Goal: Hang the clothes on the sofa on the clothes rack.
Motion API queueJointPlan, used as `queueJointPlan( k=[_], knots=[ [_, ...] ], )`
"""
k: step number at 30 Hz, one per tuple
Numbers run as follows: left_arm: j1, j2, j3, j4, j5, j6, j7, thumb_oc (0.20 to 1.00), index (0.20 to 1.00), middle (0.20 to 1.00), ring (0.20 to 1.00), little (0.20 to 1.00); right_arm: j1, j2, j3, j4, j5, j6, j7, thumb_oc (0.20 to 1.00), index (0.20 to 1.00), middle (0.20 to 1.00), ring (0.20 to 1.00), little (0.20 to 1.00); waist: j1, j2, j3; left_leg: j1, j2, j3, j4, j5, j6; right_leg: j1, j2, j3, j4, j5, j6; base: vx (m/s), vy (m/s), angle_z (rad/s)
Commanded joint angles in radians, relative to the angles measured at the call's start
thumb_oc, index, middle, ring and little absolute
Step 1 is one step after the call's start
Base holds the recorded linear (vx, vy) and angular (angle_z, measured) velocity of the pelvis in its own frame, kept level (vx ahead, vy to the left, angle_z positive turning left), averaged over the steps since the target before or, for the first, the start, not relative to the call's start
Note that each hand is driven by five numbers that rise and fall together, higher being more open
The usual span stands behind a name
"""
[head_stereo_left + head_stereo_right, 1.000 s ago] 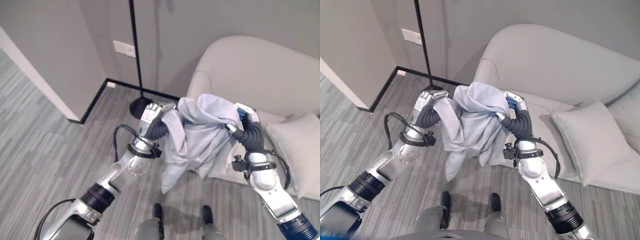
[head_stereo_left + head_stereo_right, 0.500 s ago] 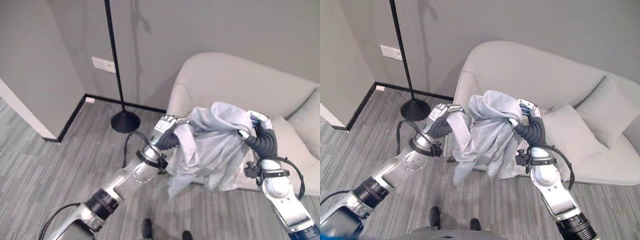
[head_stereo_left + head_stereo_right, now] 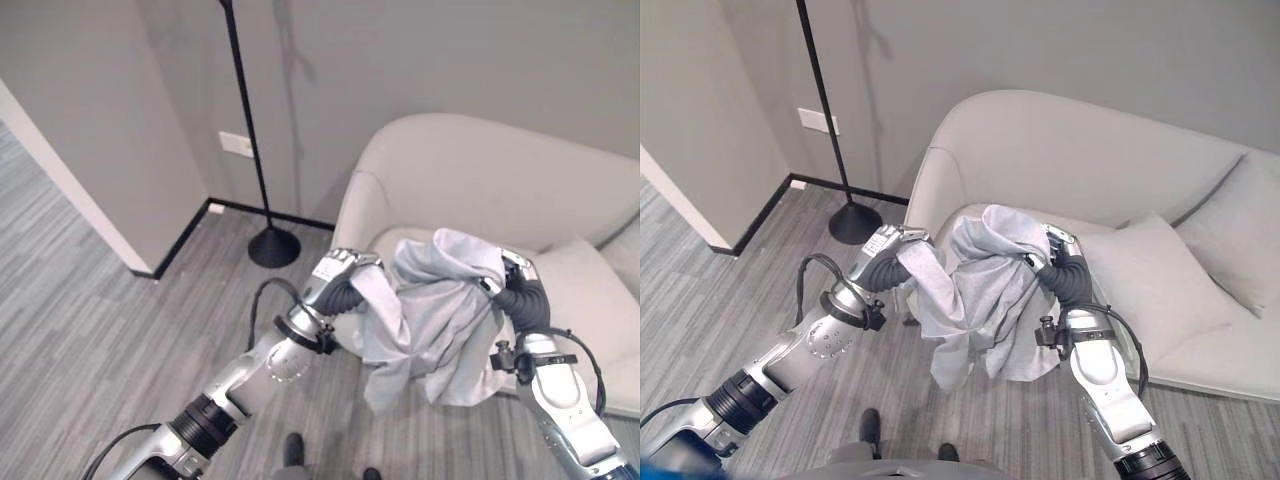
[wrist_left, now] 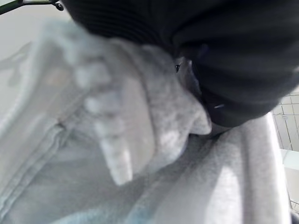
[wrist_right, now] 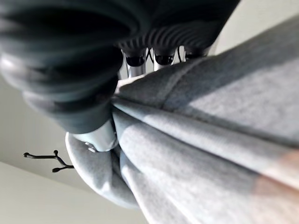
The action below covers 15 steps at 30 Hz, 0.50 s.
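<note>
While both the left hand (image 3: 335, 268) and right hand (image 3: 517, 268) grasp the light grey fabric garment (image 3: 430, 310) above the sofa's front edge, carrying it to the thin black metal rack pole (image 3: 252, 130) seems next.

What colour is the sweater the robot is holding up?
Light grey sweater; clearest in the right eye view.

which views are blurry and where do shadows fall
Left wrist view: the light grey fabric garment is soft and out of focus. Right wrist view: its folds carry dark shadow bands. Left eye view: the thin black metal rack pole casts a faint shadow on the wall.
</note>
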Motion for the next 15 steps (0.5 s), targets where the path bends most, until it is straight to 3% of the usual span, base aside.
queueJointPlan(
  k=[1, 2, 3, 9, 12, 15],
  knots=[
    [-0.063, -0.039, 0.028, -0.002, -0.042, -0.047, 0.025, 0.200, 0.200, 0.200, 0.200, 0.200, -0.057, -0.006, -0.091, -0.089, -0.033, -0.072, -0.025, 0.200, 0.200, 0.200, 0.200, 0.200, 0.012, -0.022, -0.036, 0.019, 0.084, -0.090, -0.045, 0.001, -0.040, -0.030, -0.034, 0.019, -0.006, 0.038, 0.075, 0.05, 0.076, 0.05],
    [-0.065, -0.040, 0.027, 0.000, -0.042, -0.048, 0.026, 0.200, 0.200, 0.200, 0.200, 0.200, -0.058, -0.006, -0.091, -0.088, -0.033, -0.072, -0.025, 0.200, 0.200, 0.200, 0.200, 0.200, 0.011, -0.021, -0.037, 0.022, 0.085, -0.091, -0.056, 0.007, -0.041, -0.031, -0.033, 0.017, -0.005, 0.038, 0.074, 0.12, 0.201, 0.14],
    [-0.088, -0.057, 0.020, 0.022, -0.046, -0.056, 0.046, 0.200, 0.200, 0.200, 0.200, 0.200, -0.081, 0.002, -0.078, -0.048, 0.008, -0.078, -0.034, 0.200, 0.200, 0.200, 0.200, 0.200, 0.017, -0.006, -0.032, 0.000, 0.140, -0.122, -0.145, 0.059, -0.070, -0.027, -0.059, 0.037, -0.015, 0.029, 0.085, 0.10, 0.158, 0.27],
    [-0.073, -0.063, 0.042, 0.040, -0.056, -0.071, 0.129, 0.200, 0.200, 0.200, 0.200, 0.200, -0.085, 0.029, -0.083, -0.006, 0.067, -0.089, -0.055, 0.200, 0.200, 0.200, 0.200, 0.200, 0.044, 0.035, -0.018, -0.025, 0.212, -0.162, -0.142, 0.085, -0.108, -0.008, -0.119, 0.113, -0.076, 0.032, 0.116, 0.17, 0.331, -0.28],
    [-0.084, -0.058, 0.027, 0.038, -0.055, -0.070, 0.146, 0.200, 0.200, 0.200, 0.200, 0.200, -0.076, 0.037, -0.115, 0.009, 0.107, -0.104, -0.043, 0.200, 0.200, 0.200, 0.200, 0.200, 0.039, 0.053, -0.013, -0.034, 0.229, -0.079, -0.041, 0.015, -0.118, -0.018, -0.216, 0.134, -0.125, 0.070, 0.162, 0.24, 0.702, -0.84],
    [-0.104, -0.055, 0.001, 0.043, -0.047, -0.079, 0.153, 0.200, 0.200, 0.200, 0.200, 0.200, -0.056, 0.057, -0.146, 0.028, 0.127, -0.115, -0.052, 0.200, 0.200, 0.200, 0.200, 0.200, 0.023, 0.059, -0.025, -0.071, 0.193, -0.061, -0.001, -0.015, -0.115, -0.065, -0.262, 0.108, -0.125, 0.113, 0.183, 0.10, 0.432, -0.38]
  ],
)
